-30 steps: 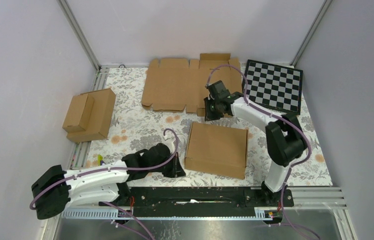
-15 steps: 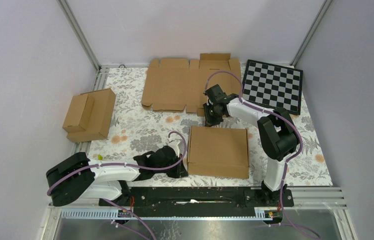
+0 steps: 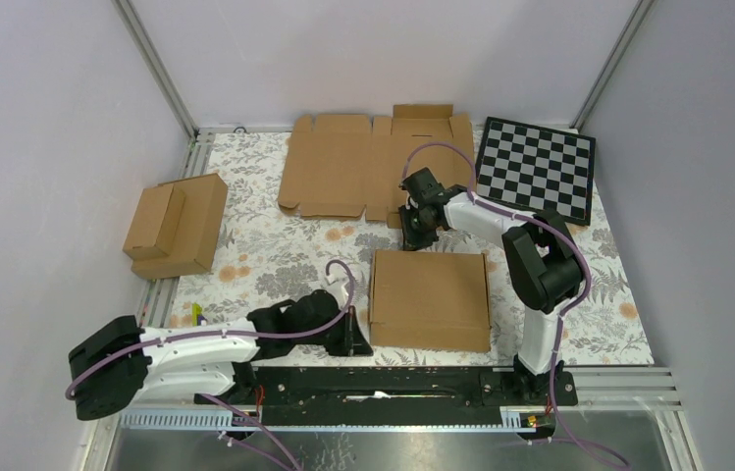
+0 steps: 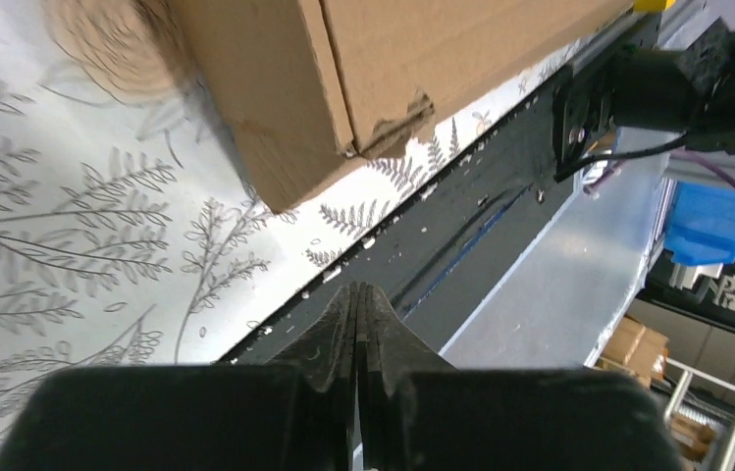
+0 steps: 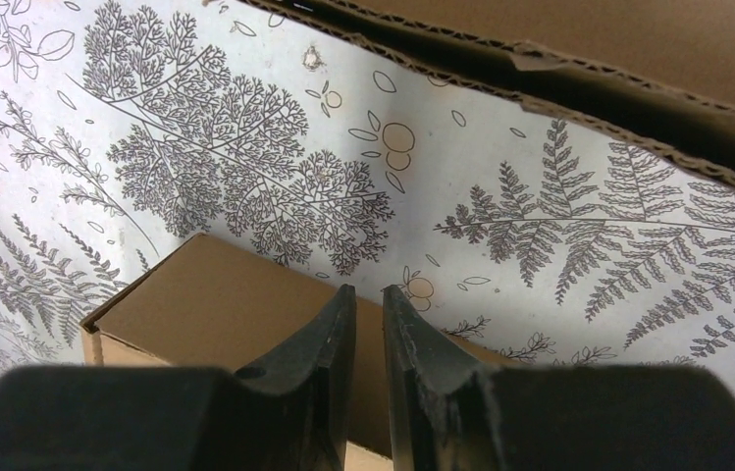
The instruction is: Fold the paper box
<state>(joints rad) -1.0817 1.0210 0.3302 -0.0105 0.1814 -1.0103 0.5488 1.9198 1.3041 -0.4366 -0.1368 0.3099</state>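
Observation:
The paper box [image 3: 430,299] lies closed and flat-topped on the patterned table, near the front middle. My left gripper [image 3: 355,339] is shut and empty, low by the box's near-left corner [image 4: 363,59]; in the left wrist view its fingertips [image 4: 358,289] are pressed together and stand apart from the cardboard. My right gripper [image 3: 412,235] hovers just beyond the box's far-left corner. In the right wrist view its jaws [image 5: 370,291] stand a narrow gap apart with nothing between them, beside the box's far side.
A wide flat cardboard blank [image 3: 373,167] lies at the back, its edge [image 5: 579,59] just behind my right gripper. Two joined small boxes [image 3: 177,226] sit at the left edge, a checkerboard [image 3: 537,169] at the back right. A black rail [image 3: 393,383] runs along the front.
My left gripper has slid toward the front and nearer to the box's near-left corner, and the box has shifted slightly right. My right gripper has come down beside the far edge.

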